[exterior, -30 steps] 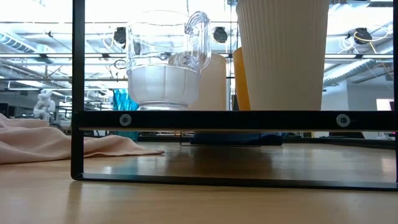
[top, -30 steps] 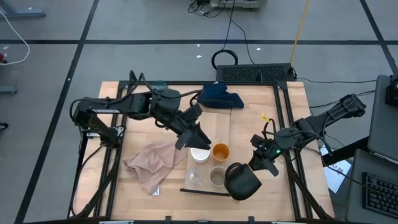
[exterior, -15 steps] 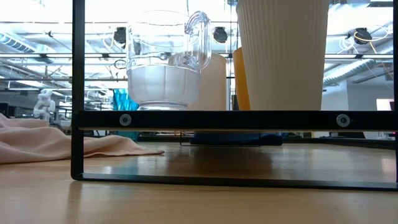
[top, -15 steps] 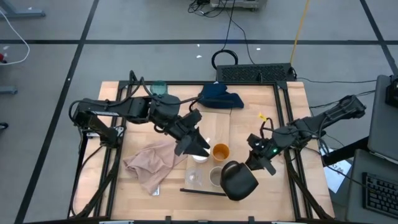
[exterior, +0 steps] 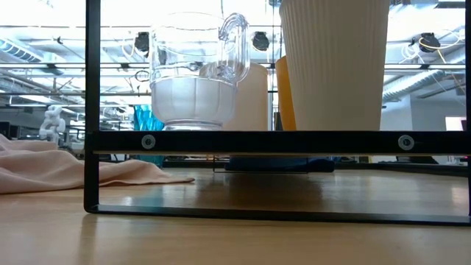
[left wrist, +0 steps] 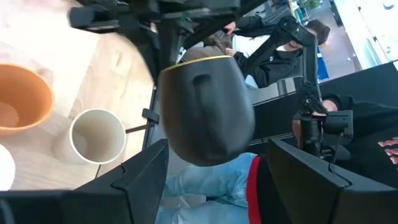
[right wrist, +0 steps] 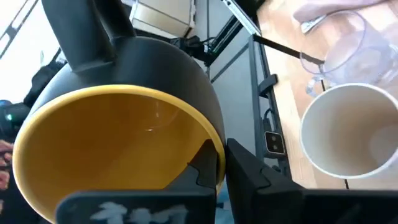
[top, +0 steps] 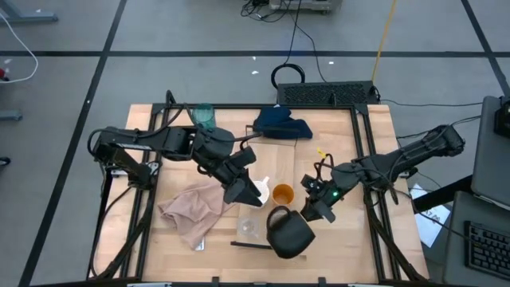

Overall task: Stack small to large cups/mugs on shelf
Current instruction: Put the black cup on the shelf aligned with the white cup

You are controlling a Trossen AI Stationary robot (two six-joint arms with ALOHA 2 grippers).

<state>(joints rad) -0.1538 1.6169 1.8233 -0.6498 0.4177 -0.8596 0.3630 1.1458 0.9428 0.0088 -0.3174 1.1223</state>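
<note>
Overhead, a pale wooden shelf (top: 280, 159) lay on the tabletop (top: 171, 239) between two dark robot arms. The right gripper (top: 307, 214) was near the shelf's front end, its fingers clamped tight on the rim of a dark yellow-lined mug (top: 287, 232), which was tilted on its side above the front part of the shelf; the right wrist view showed the fingers (right wrist: 245, 165) pinching that rim with the yellow interior facing the camera. The left gripper (top: 253, 194) hovered just beside it, over a white mug (top: 259, 188) that it mostly hid, and its fingers (left wrist: 140, 174) were spread wide and held nothing. A small orange cup (top: 282, 193) stood upright on the shelf, touching or nearly touching the white mug. A beige cup (left wrist: 96, 135) stood beside the orange one; from above, the dark mug hid it. A tiny clear cup (top: 248, 229) stood near the shelf's front end, by its dark strip. A tall teal tumbler (top: 204, 115) stood well apart at the back left of the table. A crumpled pink cloth (top: 191, 211) lay left of the shelf, and a folded dark blue cloth (top: 280, 123) lay at its far end.
</note>
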